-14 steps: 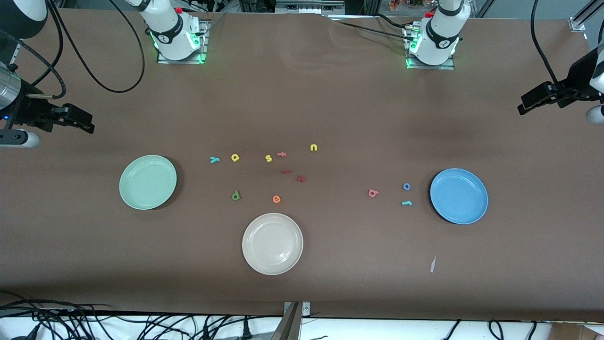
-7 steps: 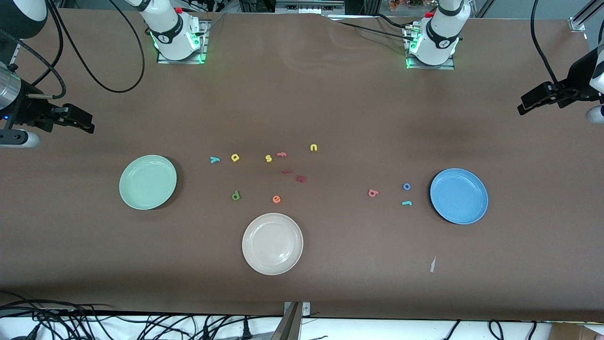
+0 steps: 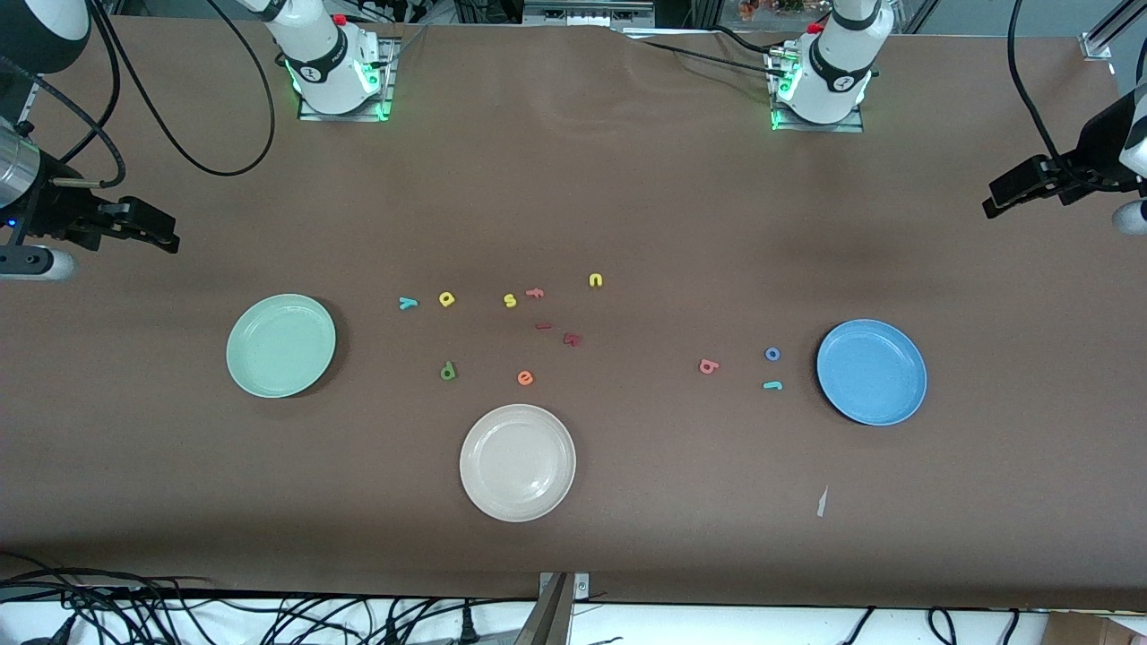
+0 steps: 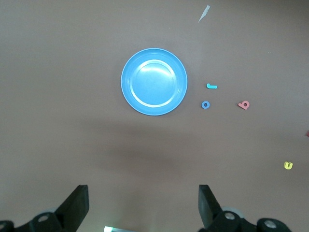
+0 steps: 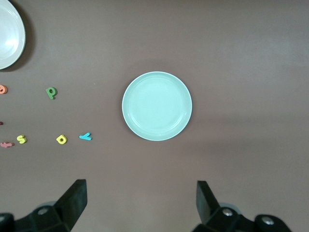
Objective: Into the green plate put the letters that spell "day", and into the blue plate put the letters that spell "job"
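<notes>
Front view: green plate bare; blue plate bare

place: robotics lab | evidence: bolted arm bases, loose cables, brown-covered table

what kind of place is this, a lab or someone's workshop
Most likely a robotics lab. Two robot arm bases are bolted to a table with a plain brown cover, loose cables trail along its edge, and only small foam letters and plates are laid out, like a test setup.
</notes>
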